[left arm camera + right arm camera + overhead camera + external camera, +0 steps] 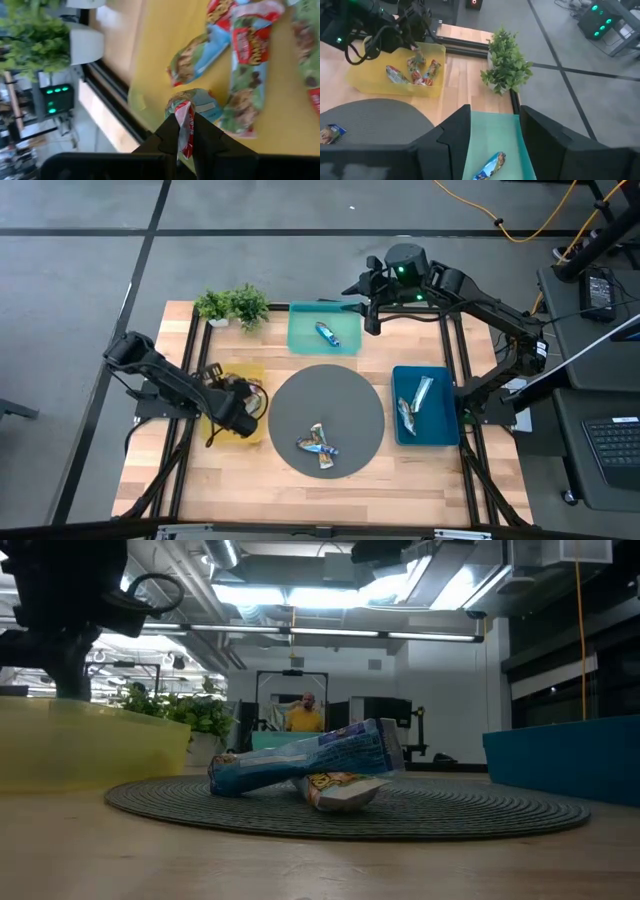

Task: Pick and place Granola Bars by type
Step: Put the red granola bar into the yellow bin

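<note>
Left wrist view, nearest: left gripper [184, 137] pinched tight on the crimped end seal of a red-multicoloured bar [186, 117], low centre of frame, hanging over the yellow tray [150, 55].
Same tray, just past it: three more red-multicoloured bars [247, 65] lying loose on the floor, upper right of frame, partly overlapping.
Handling guess: light, thin, crinkly foil, so probably slippery on the flat faces and easy to crush in the middle. Flat end seal looks like the safest bite, same as now.
High view, centre: grey round mat [326, 420] with two bars left [320, 444], crossed over each other, lower middle of frame. Top one first, by a free end, or both likely drag together.
High view, right: dark-blue tray [400, 410] holding silvery-white bars [414, 402].
High view, upper middle: teal tray [300, 330] with one blue bar [327, 333].
Right gripper [492, 127]: parked above the teal tray's edge, jaws spread, nothing between them.
Far corner, upper left: small potted plant [232, 306], not part of the job.
</note>
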Robot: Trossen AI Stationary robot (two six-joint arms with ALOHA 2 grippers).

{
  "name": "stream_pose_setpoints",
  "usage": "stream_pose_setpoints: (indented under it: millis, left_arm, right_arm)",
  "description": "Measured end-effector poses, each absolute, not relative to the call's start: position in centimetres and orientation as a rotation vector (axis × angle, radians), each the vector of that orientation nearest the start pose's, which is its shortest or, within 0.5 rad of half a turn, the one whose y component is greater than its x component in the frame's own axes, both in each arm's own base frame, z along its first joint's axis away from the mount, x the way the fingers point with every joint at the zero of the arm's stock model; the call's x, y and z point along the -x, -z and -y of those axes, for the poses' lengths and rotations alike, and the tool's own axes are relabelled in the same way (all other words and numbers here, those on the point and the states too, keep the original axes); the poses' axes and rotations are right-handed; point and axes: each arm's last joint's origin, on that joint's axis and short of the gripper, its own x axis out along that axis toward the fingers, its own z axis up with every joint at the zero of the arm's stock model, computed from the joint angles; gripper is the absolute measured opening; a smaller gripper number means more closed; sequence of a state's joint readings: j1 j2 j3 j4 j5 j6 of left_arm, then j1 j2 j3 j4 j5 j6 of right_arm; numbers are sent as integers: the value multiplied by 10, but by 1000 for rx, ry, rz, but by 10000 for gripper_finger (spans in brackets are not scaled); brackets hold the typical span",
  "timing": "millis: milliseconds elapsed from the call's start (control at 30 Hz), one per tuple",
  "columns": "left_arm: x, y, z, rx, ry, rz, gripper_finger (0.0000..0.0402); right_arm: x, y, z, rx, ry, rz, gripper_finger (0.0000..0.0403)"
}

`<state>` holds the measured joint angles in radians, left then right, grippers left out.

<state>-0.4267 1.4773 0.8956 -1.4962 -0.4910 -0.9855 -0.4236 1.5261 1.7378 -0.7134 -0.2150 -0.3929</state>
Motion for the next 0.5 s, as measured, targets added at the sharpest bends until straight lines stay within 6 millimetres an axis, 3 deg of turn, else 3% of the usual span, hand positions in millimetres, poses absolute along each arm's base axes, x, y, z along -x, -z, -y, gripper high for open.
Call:
stream_pose_setpoints:
  millis: [300, 500]
  left_arm:
    - [-180, -196, 68, -166, -842, -1511, 67]
    - [-181, -198, 69, -128, -823, -1485, 120]
  right_arm:
    - [-293, -430, 125, 176, 114, -524, 172]
    - [-292, -429, 125, 169, 113, -533, 172]
